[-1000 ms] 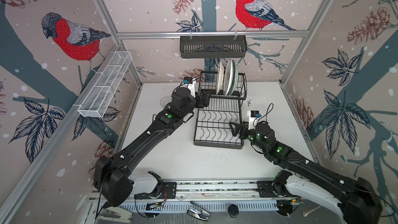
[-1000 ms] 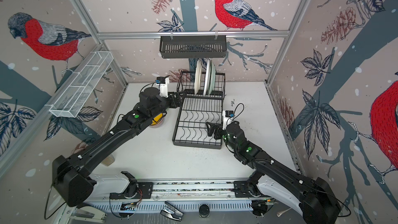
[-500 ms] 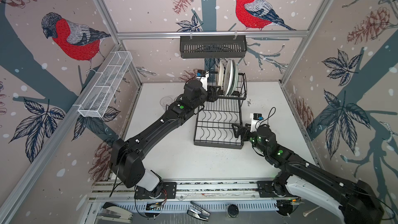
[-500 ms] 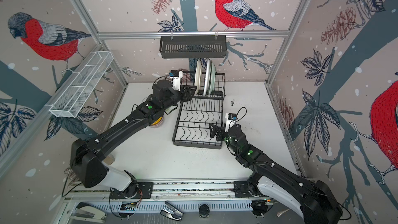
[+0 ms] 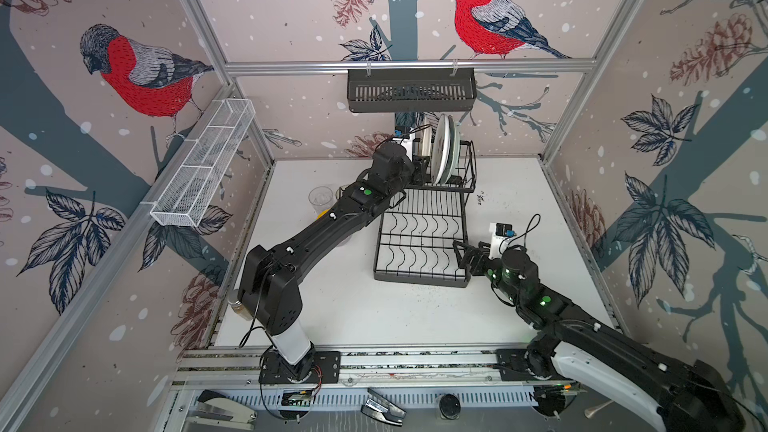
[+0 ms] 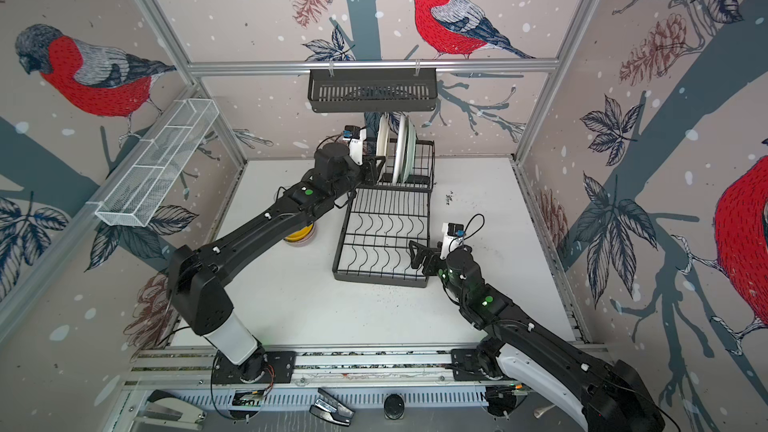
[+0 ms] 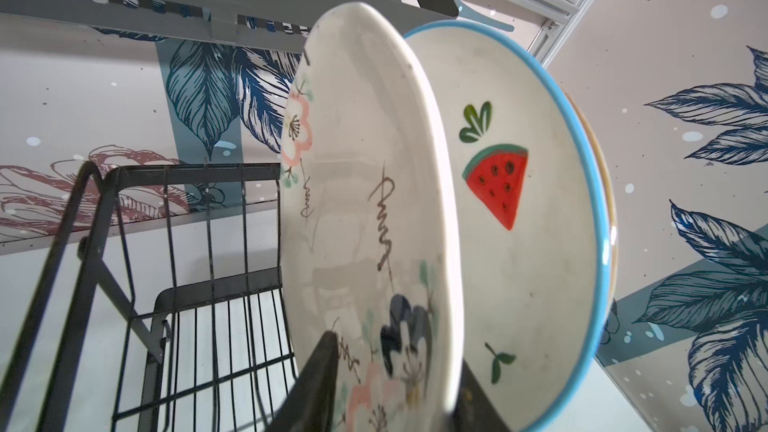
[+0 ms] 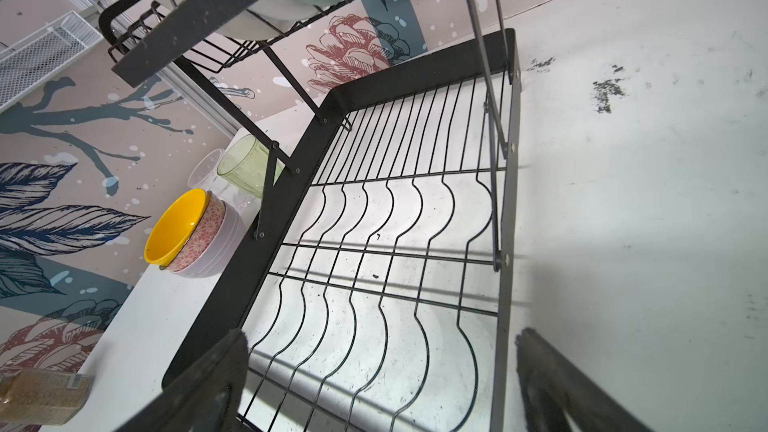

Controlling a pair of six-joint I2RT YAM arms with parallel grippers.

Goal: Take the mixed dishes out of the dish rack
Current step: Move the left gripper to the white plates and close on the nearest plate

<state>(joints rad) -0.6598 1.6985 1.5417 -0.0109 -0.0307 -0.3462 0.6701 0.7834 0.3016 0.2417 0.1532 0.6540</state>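
Observation:
The black wire dish rack [image 5: 419, 280] [image 6: 380, 280] stands mid-table, its flat wavy-wire tray [image 8: 374, 243] bare. Three plates stand upright in its raised basket. My left gripper [image 5: 422, 164] [image 6: 376, 168] [image 7: 395, 384] is closing on the nearest one, a cream flower plate [image 7: 357, 201] [image 6: 382, 139], one finger at each face near its lower rim. Behind it stands a blue-rimmed watermelon plate [image 7: 519, 263]. My right gripper [image 5: 459, 253] [image 8: 382, 380] hangs open and empty over the tray's front right corner. Left of the rack sit stacked yellow, pink-patterned and lilac bowls [image 8: 178, 226], a green tumbler [image 8: 245, 164] and a clear tumbler [image 5: 321, 199].
A black slotted basket [image 5: 411, 91] hangs on the back rail just above the plates. A white mesh trough [image 5: 203, 168] is fixed to the left wall. A jar [image 8: 41, 396] stands at the table's front left edge, behind my left arm's base.
My left gripper has swung from the rack's left side up to the raised basket and narrowed its jaws around the flower plate. My right gripper has drifted slightly toward the rack's front right corner.

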